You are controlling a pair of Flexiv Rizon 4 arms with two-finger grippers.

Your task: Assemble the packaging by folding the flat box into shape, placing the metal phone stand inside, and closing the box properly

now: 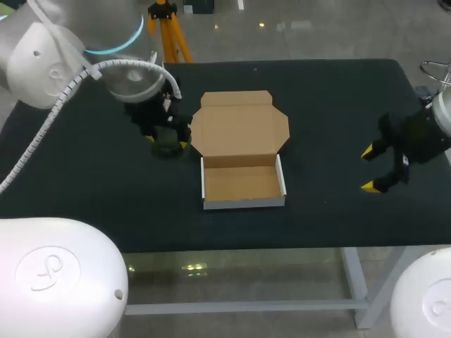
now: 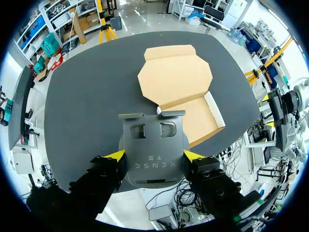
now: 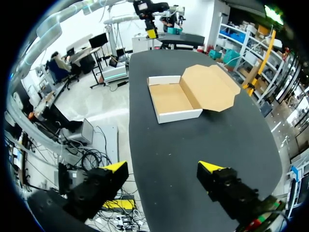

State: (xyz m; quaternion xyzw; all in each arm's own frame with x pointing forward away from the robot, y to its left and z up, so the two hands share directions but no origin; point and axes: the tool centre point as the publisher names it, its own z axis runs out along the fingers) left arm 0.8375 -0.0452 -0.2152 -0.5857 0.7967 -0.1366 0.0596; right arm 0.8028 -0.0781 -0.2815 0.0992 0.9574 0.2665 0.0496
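The left wrist view is showing what the head view is hiding: the dark metal phone stand [image 2: 153, 145] is sitting gripped between the fingers of the left end effector [image 2: 154, 155]; the head view is showing that arm angling down over the bench [image 1: 84, 190], beside the lid [image 1: 239, 130]; the folded box [image 1: 243, 202] is lying mid-bench, lid open; the right end effector [image 1: 368, 169] is hovering wide, well apart at the right
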